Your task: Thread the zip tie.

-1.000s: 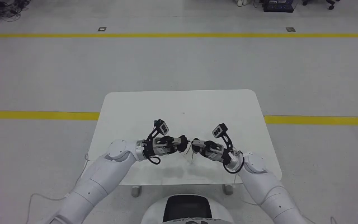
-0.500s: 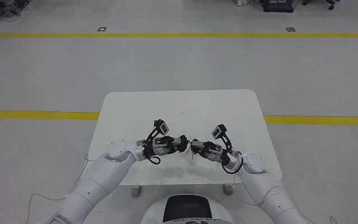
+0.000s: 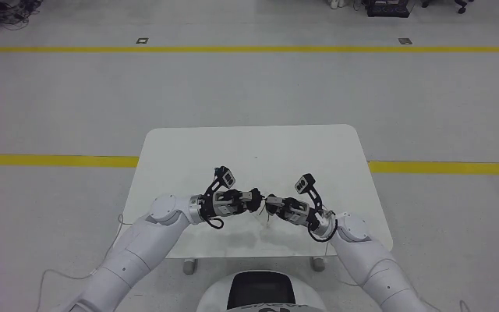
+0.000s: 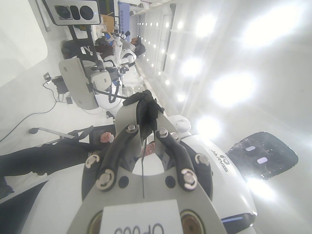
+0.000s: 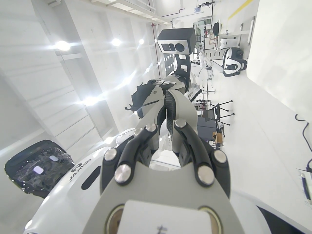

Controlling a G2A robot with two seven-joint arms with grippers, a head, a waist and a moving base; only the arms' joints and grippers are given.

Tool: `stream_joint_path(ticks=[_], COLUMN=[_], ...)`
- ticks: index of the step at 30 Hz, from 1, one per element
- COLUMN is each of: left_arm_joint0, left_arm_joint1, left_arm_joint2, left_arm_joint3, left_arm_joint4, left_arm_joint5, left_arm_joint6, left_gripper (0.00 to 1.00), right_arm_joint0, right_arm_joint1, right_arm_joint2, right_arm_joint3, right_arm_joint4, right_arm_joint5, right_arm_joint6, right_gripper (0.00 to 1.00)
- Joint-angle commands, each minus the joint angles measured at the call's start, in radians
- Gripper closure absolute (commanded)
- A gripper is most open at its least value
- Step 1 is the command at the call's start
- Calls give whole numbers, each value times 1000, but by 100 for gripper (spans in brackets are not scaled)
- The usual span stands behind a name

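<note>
Both arms meet tip to tip above the front middle of the white table (image 3: 312, 148). My left gripper (image 3: 256, 198) is shut on the black zip tie (image 4: 143, 171), whose thin tail runs back between the fingers (image 4: 159, 122) toward the wrist. My right gripper (image 3: 272, 204) faces it, almost touching, with its pads (image 5: 170, 103) pressed together on the tie's other end. A short black strand of the zip tie (image 3: 267, 214) hangs below the meeting point. In the right wrist view the left gripper (image 5: 140, 96) sits just beyond my right gripper (image 5: 167, 98).
The table's front edge (image 3: 257, 253) lies just below the grippers. Bare tabletop stretches behind them and to both sides. Yellow floor lines (image 3: 70, 161) run past the table, and a thin cable (image 3: 121, 222) trails on the floor at its left.
The right arm has dipped slightly. The left arm has kept still.
</note>
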Motion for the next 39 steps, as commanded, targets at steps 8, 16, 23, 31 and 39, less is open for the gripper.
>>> stream_joint_path(ticks=[8,16,23,31,39], left_arm_joint0=[0,0,0,0,0], left_arm_joint1=[0,0,0,0,0], left_arm_joint2=[0,0,0,0,0], left_arm_joint3=[0,0,0,0,0], left_arm_joint4=[0,0,0,0,0], left_arm_joint5=[0,0,0,0,0], left_arm_joint6=[0,0,0,0,0], left_gripper=[100,100,100,100,100], right_arm_joint0=[2,10,13,17,18], right_arm_joint1=[1,1,1,2,3], right_arm_joint2=[-6,-15,-19,-25,-30], right_arm_joint3=[2,9,12,13,13], right_arm_joint4=[-10,-17,-22,-32,-42], right_arm_joint5=[3,7,8,11,13], right_arm_joint6=[-8,-17,-20,-30,-39], right_gripper=[100,100,100,100,100])
